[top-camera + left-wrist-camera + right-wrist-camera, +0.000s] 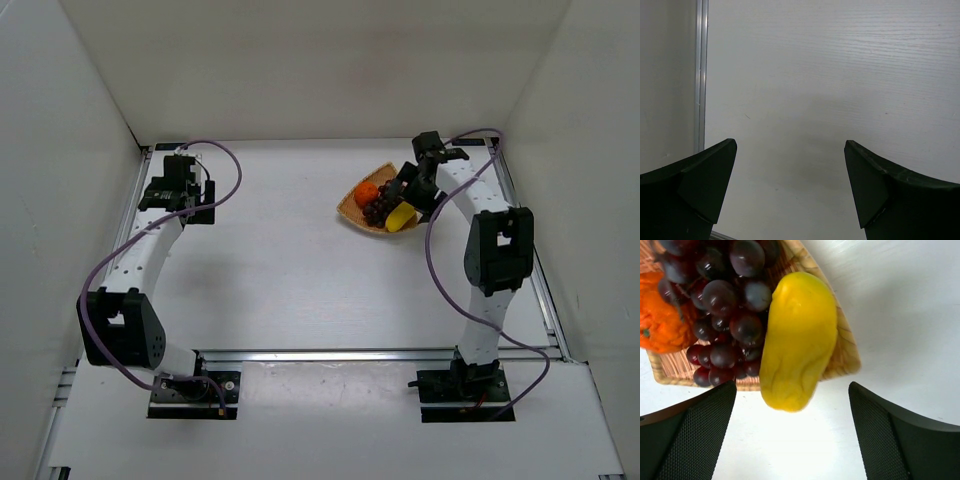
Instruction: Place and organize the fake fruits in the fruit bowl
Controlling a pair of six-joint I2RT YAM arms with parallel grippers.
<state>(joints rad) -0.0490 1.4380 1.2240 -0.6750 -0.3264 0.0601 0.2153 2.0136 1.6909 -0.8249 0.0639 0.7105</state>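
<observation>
The wicker fruit bowl sits at the back right of the table. In it lie the orange, the dark grapes and the yellow lemon-like fruit, whose end overhangs the bowl's rim. In the right wrist view the yellow fruit lies beside the grapes and the orange on the bowl. My right gripper is open and empty, just above the bowl's near-right side. My left gripper is open and empty over bare table at the back left.
White walls enclose the table on three sides. An aluminium rail runs along the left edge near my left gripper. Purple cables loop off both arms.
</observation>
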